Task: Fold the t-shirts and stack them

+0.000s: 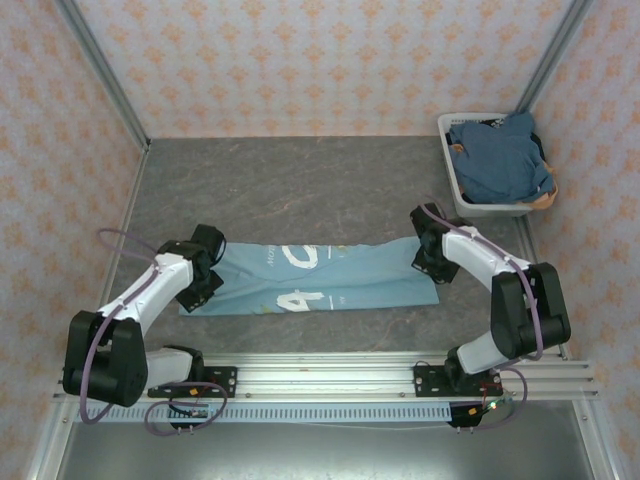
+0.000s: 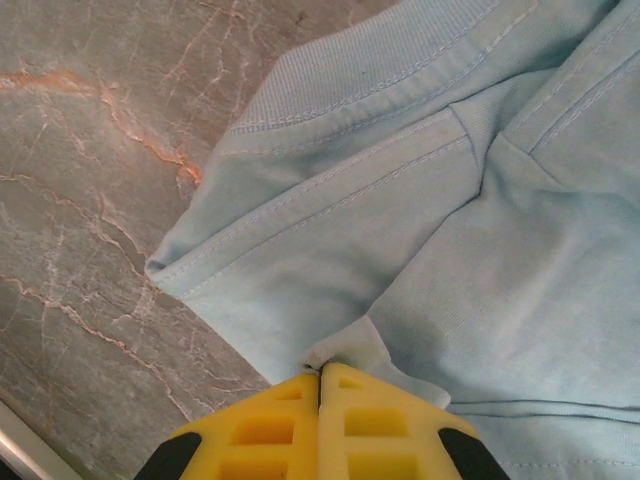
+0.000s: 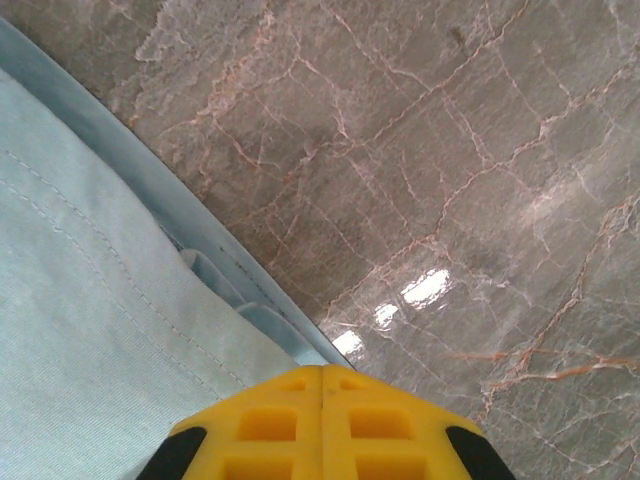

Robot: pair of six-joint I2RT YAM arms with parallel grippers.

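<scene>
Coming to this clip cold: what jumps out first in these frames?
A sky-blue t-shirt with white letters lies spread as a long band across the middle of the grey marble table. The left end effector pinches its left end and the right end effector its right end. At the far right corner, a white basket holds darker blue tees.

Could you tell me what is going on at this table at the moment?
The two arms are folding a light blue t-shirt, which lies as a long band across the marble table. The left fingers are shut on its left end and the right fingers on its right end, both low at the tabletop. Darker blue t-shirts sit in the white basket at the far right corner.
</scene>
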